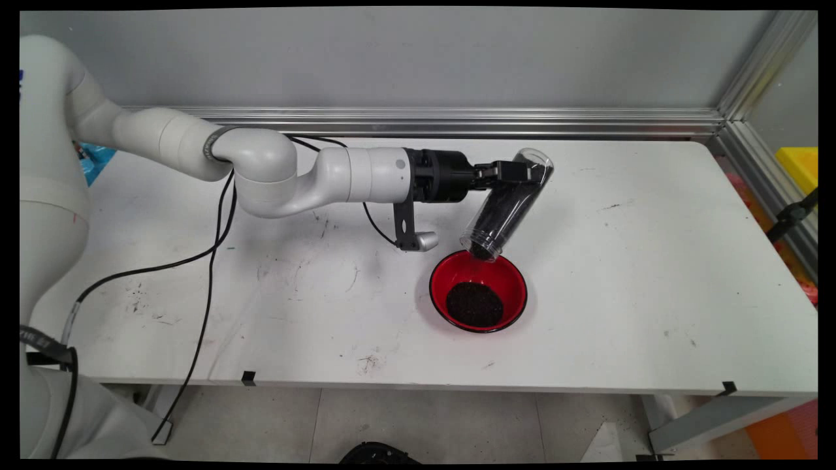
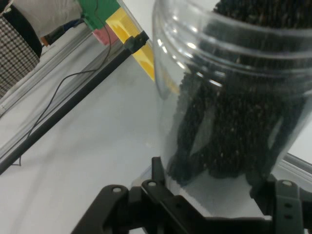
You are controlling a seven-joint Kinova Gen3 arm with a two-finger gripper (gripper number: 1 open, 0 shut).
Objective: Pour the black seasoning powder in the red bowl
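Main view is showing you the white arm reaching in from the counter's left edge, its black tool pinching a clear plastic jar near the jar's closed base. The jar is a smooth, see-through cylinder with moulded thread rings round its open mouth, and it is tilting steeply, base up toward the counter's far edge and mouth down toward the near edge. Dark, fine-grained granules are lying inside it, filling much of its lower length.

The jar's mouth is hanging just above the far rim of a round red bowl, apart from it as far as you can see. The bowl is glossy red inside with a thin dark rim, and it is sitting on the counter near the middle, somewhat toward the near edge. A rough, matte heap of the same dark grains is lying in the bowl's bottom. A few grains are falling between the jar's mouth and the bowl.

Hand view is giving you the jar's ribbed neck close up, with the black granules pressing against the transparent wall. The tool's black fingers are pressing on either side of the jar.

The counter is a flat white sheet, scuffed with dark marks. Black cables are drooping from the arm across the counter's left part.
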